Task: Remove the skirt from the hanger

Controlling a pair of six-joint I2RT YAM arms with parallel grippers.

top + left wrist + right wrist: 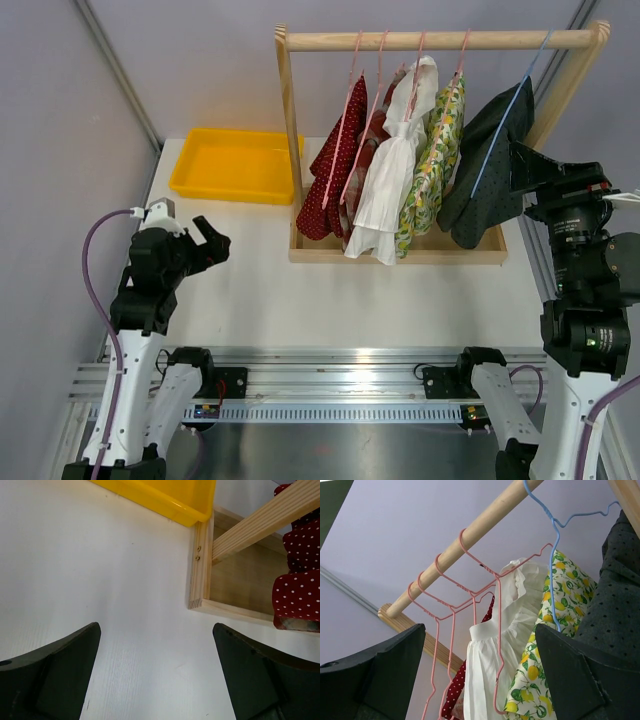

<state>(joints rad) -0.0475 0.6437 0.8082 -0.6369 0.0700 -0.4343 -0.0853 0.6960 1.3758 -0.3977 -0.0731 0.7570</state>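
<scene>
Counter [260,295], white and smooth, runs from the arm bases back to the grey wall, and a broad strip of it lies in front of the rack. A pale wooden clothes rack [292,150] stands on its right half. The rack's low base frame reaches close to the counter's right edge, and a round rail crosses the top.

Five garments hang packed along the rail. The dark dotted skirt [490,165] is last on the right, on a blue wire hanger [500,125]. Its hem drops into the base frame. To its left hang a lemon-print dress [430,170], a white ruffled dress [385,190] and a red polka-dot garment [325,190], all on thin pink wire hangers [345,120].

A shallow yellow plastic tray [232,192] sits at the back left. Its right corner is tight against the rack's left post.

The right end effector [532,168] is raised beside the skirt's right edge, with its jaws spread wide and nothing between them. Whether it touches the fabric cannot be told. Its wrist camera shows the skirt [620,595] just beside the right finger and the blue hanger's hook [551,540] over the rail.

The left end effector [212,243] is also wide open and holds nothing. It hangs over the counter's left side, well apart from the rack, with white surface between it and the frame's near corner [196,597].
</scene>
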